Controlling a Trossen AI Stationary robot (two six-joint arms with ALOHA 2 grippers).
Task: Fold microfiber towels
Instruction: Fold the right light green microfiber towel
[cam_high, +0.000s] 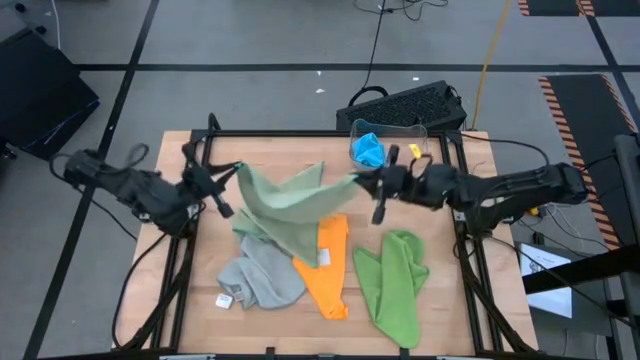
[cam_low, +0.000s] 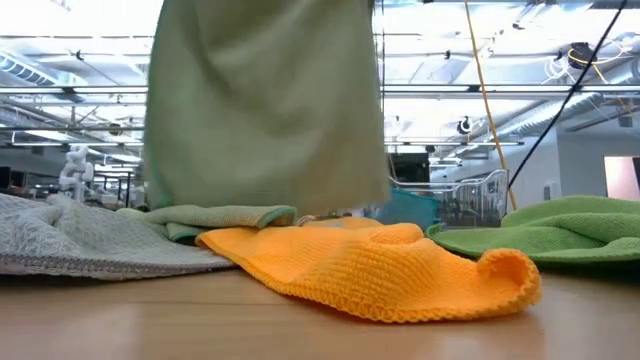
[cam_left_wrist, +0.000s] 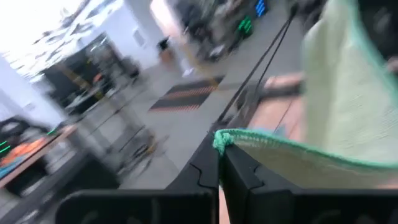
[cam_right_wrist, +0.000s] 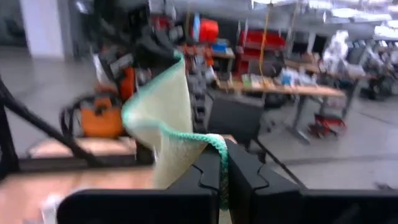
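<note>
Nearest the low camera lies a crumpled orange microfiber towel (cam_low: 380, 265), on the wooden table (cam_high: 450, 300) and directly below the soft sage green square cloth (cam_high: 295, 205), which hangs stretched above the table centre with its lower edge trailing onto the pile. The left gripper (cam_high: 222, 180) is closed on the sage cloth's left upper corner, and the right gripper (cam_high: 368, 182) is closed on its right upper corner; both wrist views show the teal-stitched hem pinched between dark fingers. Left of the sage cloth's trailing edge rests a grey towel (cam_high: 258, 278); right of it, beyond the orange towel, a lime green towel (cam_high: 395, 285). A bright blue towel (cam_high: 368, 150) sits in a clear bin (cam_high: 412, 132) behind the sage cloth. The step in hand appears to be lifting and spreading this cloth. The next move likely calls for laying it flat on clear table, which the heap beneath may obstruct.
</note>
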